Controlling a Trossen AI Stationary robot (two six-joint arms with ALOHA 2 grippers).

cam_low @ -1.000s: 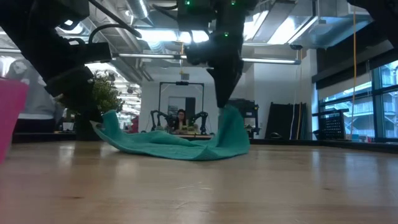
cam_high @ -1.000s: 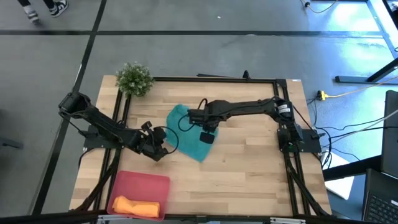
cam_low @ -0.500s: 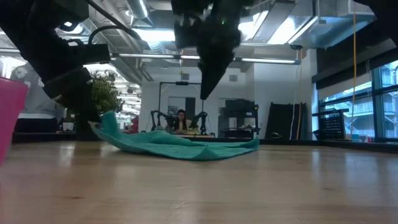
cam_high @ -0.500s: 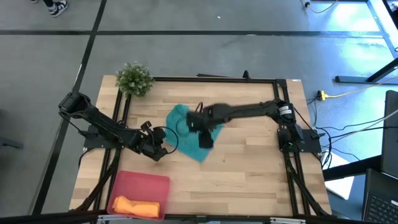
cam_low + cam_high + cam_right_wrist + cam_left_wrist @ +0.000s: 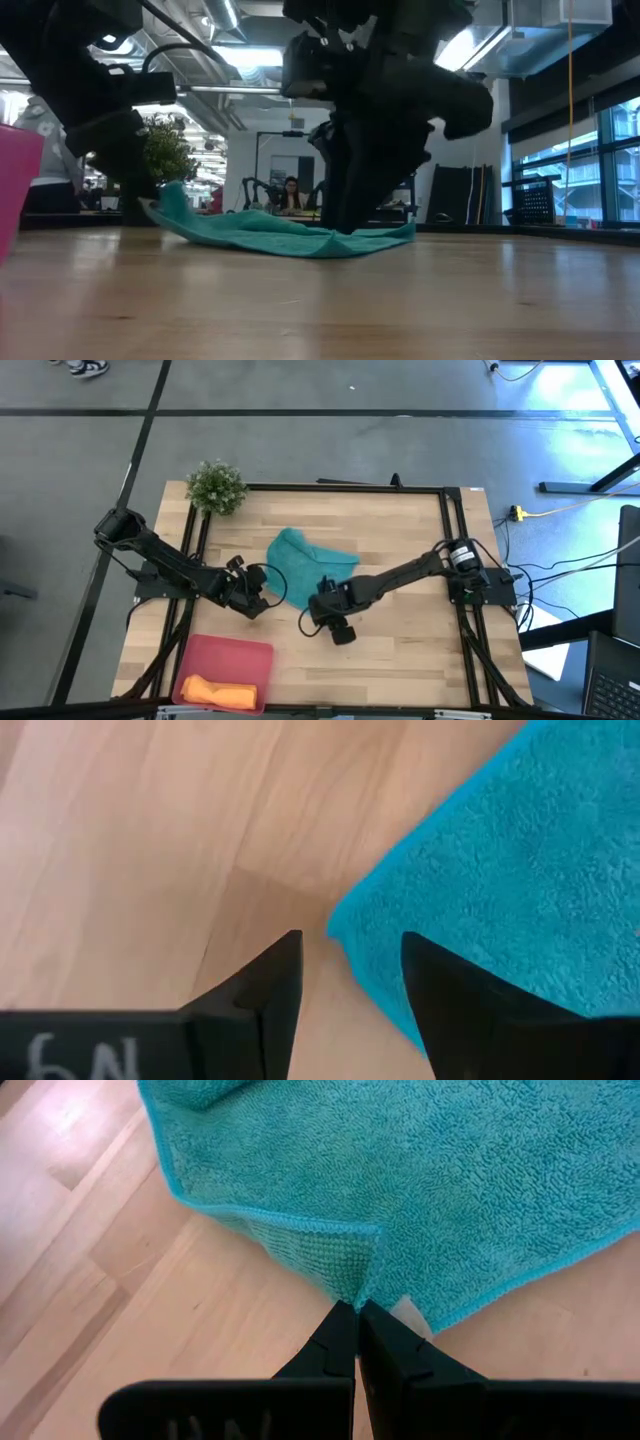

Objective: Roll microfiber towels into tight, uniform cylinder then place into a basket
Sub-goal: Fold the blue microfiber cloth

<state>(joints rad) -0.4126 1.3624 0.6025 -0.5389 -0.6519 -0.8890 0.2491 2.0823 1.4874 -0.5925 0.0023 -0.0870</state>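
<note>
I see the teal towel (image 5: 305, 566) lying flat and spread on the wooden table (image 5: 400, 640), near the middle and toward the far side. A second ago my right gripper (image 5: 322, 609) was lifting one edge of it into a peak; it has since let go, the cloth has dropped flat, and the arm has swung down to the towel's near corner. In the right wrist view its two fingers (image 5: 262, 990) stand spread apart with the towel's corner just ahead of them, nothing between them.

My left gripper (image 5: 262, 586) has not moved. It sits at the towel's left edge with its fingers pressed together. In the left wrist view the tips (image 5: 352, 1320) meet right at a folded hem of the cloth; I judge it is pinning or pinching that edge, though I cannot be certain any fabric sits between the tips.

The orange towel (image 5: 218, 691) lies bunched in the pink basket (image 5: 240, 655) at the near left corner, so that half looks done. A small potted plant (image 5: 216, 486) stands at the far left corner.

I read this as the flattening step finished. The teal towel is not yet rolled; my right gripper now seems placed to take the near corner and begin the roll.
</note>
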